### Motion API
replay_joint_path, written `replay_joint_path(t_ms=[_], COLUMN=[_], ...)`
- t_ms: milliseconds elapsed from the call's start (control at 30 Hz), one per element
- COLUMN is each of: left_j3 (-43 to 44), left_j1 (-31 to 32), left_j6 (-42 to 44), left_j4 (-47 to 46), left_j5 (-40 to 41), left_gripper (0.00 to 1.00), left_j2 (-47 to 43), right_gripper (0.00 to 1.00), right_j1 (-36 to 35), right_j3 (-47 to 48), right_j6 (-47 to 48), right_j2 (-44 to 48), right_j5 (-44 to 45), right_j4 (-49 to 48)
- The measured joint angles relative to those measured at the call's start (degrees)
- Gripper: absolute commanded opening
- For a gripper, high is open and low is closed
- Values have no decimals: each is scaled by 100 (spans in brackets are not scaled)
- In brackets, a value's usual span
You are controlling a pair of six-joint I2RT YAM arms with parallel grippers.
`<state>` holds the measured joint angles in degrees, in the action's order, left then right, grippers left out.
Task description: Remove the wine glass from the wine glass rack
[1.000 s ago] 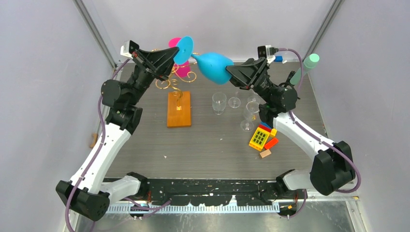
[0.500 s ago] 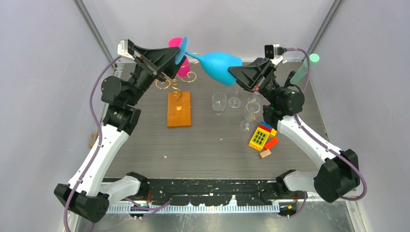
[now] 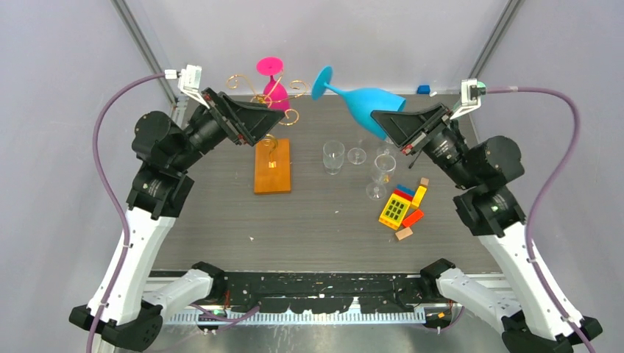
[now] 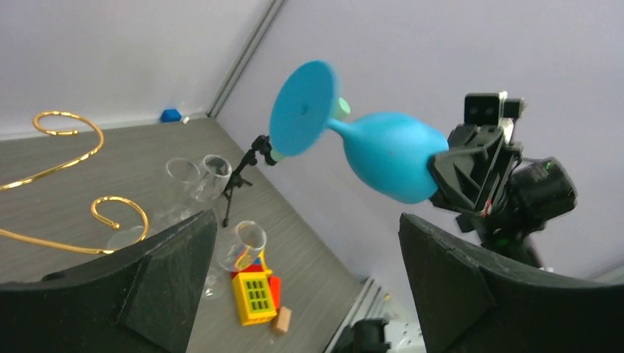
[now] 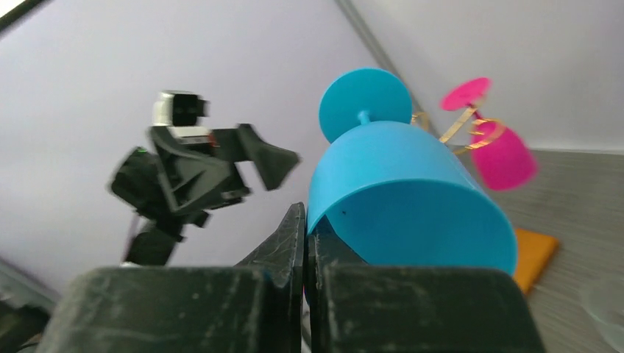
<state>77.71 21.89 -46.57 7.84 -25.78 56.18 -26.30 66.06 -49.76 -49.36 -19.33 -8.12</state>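
Observation:
A blue wine glass (image 3: pixel 362 101) hangs in the air on its side, foot (image 3: pixel 321 81) pointing toward the rack. My right gripper (image 3: pixel 378 119) is shut on its rim, one finger inside the bowl (image 5: pixel 405 198) and one outside. My left gripper (image 3: pixel 277 114) stands open and empty to the left of the glass, apart from it; its fingers (image 4: pixel 169 272) frame the blue glass (image 4: pixel 383 154). The wine glass rack (image 3: pixel 272 165) has gold wire scrolls (image 3: pixel 288 116) on an orange wooden base. A pink wine glass (image 3: pixel 274 90) hangs on it.
Several clear glasses (image 3: pixel 333 154) stand mid-table, one (image 3: pixel 381 170) beside a yellow and red toy block set (image 3: pixel 397 208). A small wooden block (image 3: pixel 403 234) lies nearby. A black tripod (image 4: pixel 239 173) stands at the back right. Grey walls close in on both sides.
My left gripper opened, let go of the blue glass's foot and moved down. The right gripper shut on the bowl's rim and carried the glass to the right.

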Motion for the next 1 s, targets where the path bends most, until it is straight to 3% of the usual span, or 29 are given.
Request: replay_joint_path(t_ms=[200, 400, 600, 833, 1000], left_j3=[243, 243, 243, 264, 295], left_j1=[0, 0, 0, 0, 0], left_j6=[1152, 1779, 2100, 2319, 2441], left_j4=[684, 1185, 1445, 1805, 1989], left_j5=[-540, -743, -793, -619, -382], left_gripper=[98, 99, 100, 100, 100], left_j2=[-44, -59, -61, -59, -66], right_gripper=[0, 0, 0, 0, 0], right_j1=[0, 0, -168, -1338, -1558], right_j3=[1113, 1486, 1515, 1600, 1797], right_j6=[1394, 2371, 2734, 2745, 2710], right_j2=[-92, -407, -1064, -2218, -3036], right_j5=[754, 1012, 1097, 2267, 2826], right_j4=[3045, 5368, 6286, 6618, 6730])
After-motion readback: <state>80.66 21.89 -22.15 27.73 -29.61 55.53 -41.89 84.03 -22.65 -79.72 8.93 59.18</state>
